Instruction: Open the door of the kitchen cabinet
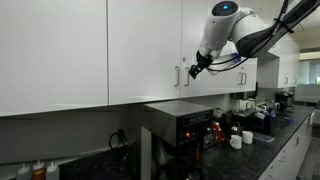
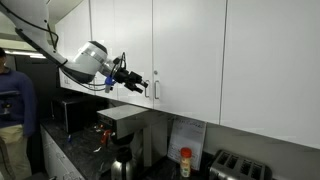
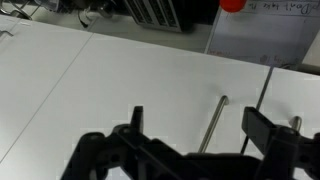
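The door (image 1: 192, 30) is a plain white upper panel, shut, also showing in an exterior view (image 2: 188, 55) and the wrist view (image 3: 150, 80). Its slim silver bar handle (image 1: 190, 72) stands at its lower left edge, right of the seam (image 2: 157, 90). My gripper (image 1: 197, 68) is open and empty, level with the handle and just in front of it (image 2: 146, 85). In the wrist view, which stands upside down, the handle (image 3: 212, 125) lies between my two spread fingers (image 3: 200, 135). I cannot tell whether a finger touches it. The cabinet's inside is hidden.
The neighbouring wider door has its own handle (image 1: 177, 75) just across the seam, also in the wrist view (image 3: 295, 125). Below stand a coffee machine (image 1: 180, 125), a red-lidded bottle (image 2: 185, 160), a toaster (image 2: 238, 167) and cups (image 1: 236, 140). A person (image 2: 12, 100) stands at the side.
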`<state>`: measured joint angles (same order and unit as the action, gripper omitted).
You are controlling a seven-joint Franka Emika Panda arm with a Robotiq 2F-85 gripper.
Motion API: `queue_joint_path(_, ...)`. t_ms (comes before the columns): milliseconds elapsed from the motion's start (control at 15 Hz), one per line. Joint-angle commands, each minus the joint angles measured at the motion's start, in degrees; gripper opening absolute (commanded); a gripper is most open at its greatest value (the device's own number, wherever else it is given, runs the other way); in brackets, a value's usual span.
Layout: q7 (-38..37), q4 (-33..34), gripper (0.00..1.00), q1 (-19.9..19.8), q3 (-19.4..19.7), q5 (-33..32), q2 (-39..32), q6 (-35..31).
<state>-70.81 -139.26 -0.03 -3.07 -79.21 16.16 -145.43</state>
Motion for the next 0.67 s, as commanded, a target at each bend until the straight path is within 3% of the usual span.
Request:
queue_joint_path(0,-4.07,1.87,1.00,-0.78,0.11,-5.99,-3.10,-1.86)
queue_joint_path(600,-9.96,6.90,1.00,0.09,2.22,-15.23,-9.29,-0.69)
